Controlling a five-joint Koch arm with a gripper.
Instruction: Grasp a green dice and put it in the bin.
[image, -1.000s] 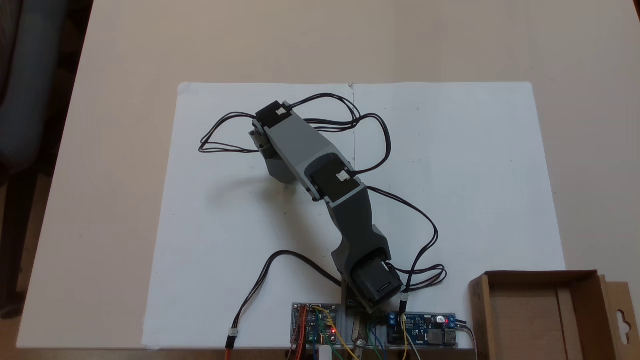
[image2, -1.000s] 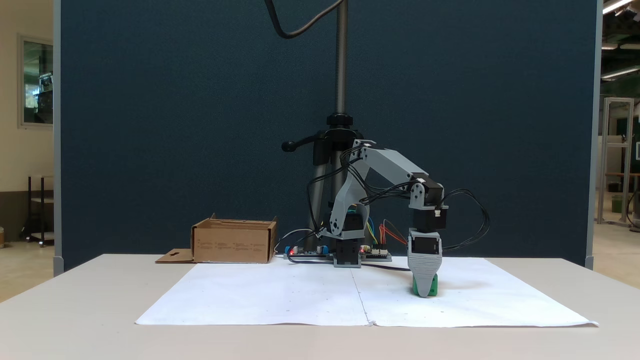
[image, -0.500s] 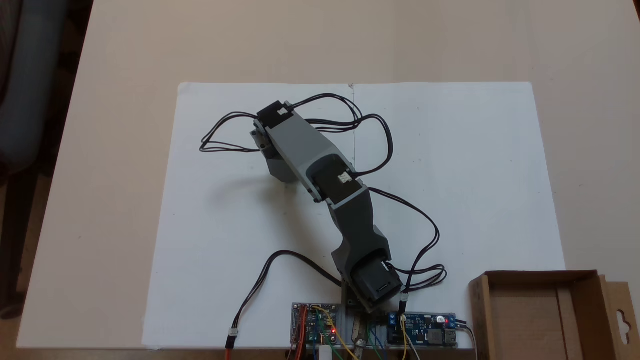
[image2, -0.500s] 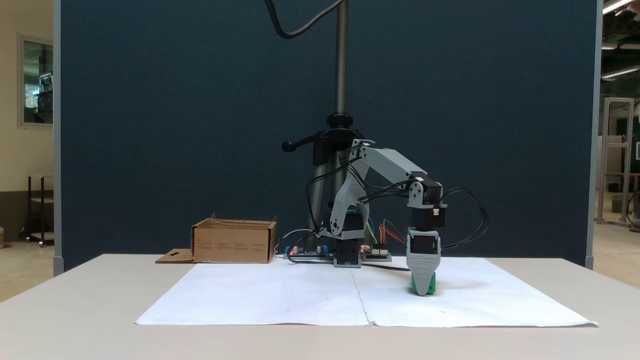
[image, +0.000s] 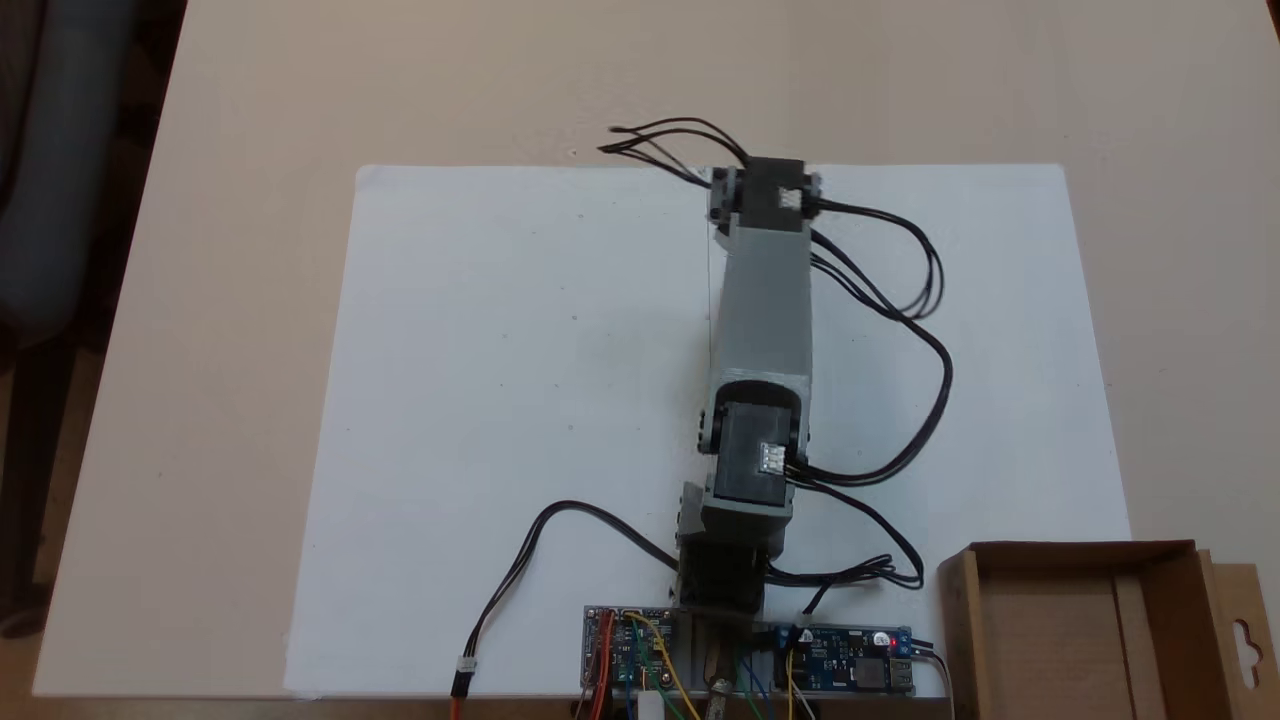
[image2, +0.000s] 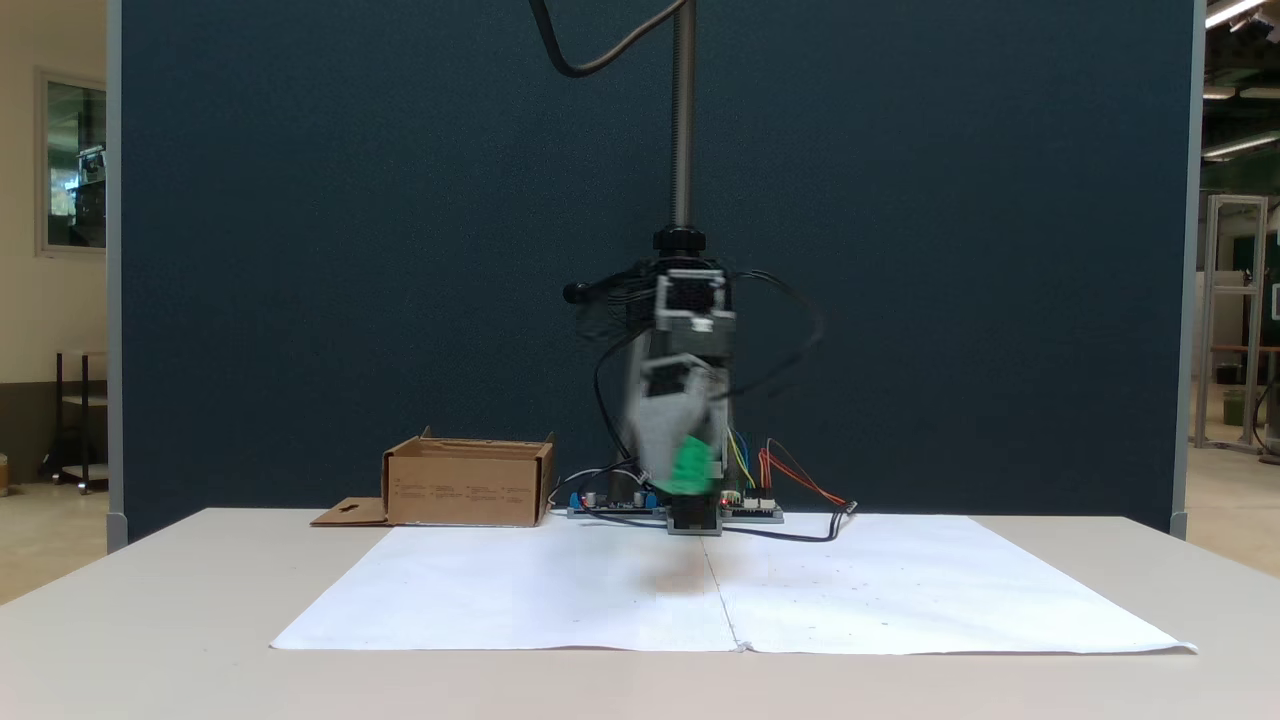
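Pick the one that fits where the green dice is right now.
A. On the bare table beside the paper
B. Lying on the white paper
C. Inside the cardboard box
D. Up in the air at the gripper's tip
D: in a fixed view the green dice sits at the tip of the blurred gripper, well above the white paper and apart from the cardboard box.

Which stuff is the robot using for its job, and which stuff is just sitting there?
For the job:
- claw
- dice, green, carried in the air
- bin

Just there:
- paper
- circuit boards
- tripod
- table
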